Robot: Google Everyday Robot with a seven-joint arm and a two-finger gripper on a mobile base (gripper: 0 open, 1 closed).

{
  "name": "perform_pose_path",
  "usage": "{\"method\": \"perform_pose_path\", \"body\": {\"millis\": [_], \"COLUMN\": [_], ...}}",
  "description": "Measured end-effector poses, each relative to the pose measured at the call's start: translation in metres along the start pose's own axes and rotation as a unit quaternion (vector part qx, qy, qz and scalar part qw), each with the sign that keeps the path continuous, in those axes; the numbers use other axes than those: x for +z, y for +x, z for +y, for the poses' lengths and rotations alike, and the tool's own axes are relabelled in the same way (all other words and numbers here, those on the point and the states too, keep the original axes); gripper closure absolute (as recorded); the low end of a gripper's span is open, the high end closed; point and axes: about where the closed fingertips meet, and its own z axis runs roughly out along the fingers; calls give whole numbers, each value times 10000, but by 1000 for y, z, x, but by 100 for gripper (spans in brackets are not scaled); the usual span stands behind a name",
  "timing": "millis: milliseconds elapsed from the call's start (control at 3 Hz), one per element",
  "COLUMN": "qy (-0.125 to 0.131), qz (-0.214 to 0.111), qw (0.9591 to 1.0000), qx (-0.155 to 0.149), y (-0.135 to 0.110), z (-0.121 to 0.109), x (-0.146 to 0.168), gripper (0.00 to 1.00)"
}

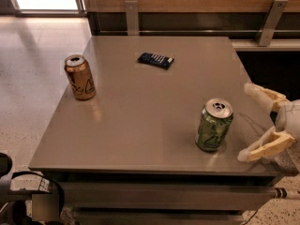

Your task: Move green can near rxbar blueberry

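Observation:
The green can [213, 125] stands upright near the front right of the grey table [140, 121]. The rxbar blueberry [155, 60], a flat dark navy bar, lies at the table's back centre. My gripper [247, 121] comes in from the right edge of the view, just right of the green can and apart from it. It is open and empty: one pale finger [262, 95] is behind and the other [262, 147] is in front, with a wide gap between them.
A copper-orange can [79, 77] stands upright at the table's left side. A wooden wall panel with metal brackets [132, 17] runs behind the table. The floor [28, 74] lies to the left. Dark cables and part of the base [18, 196] show at the bottom left.

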Motion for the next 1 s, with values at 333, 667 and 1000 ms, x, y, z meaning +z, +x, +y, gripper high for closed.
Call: {"method": "perform_pose_path", "body": {"millis": [333, 667, 1000], "qy": [-192, -343, -450], "qz": [-129, -194, -206], "qw": [9997, 9992, 9988], "qx": [21, -10, -53], "y": [4, 4, 2], "z": [6, 12, 16], "x": [14, 24, 34], "gripper": [0, 0, 0]}}
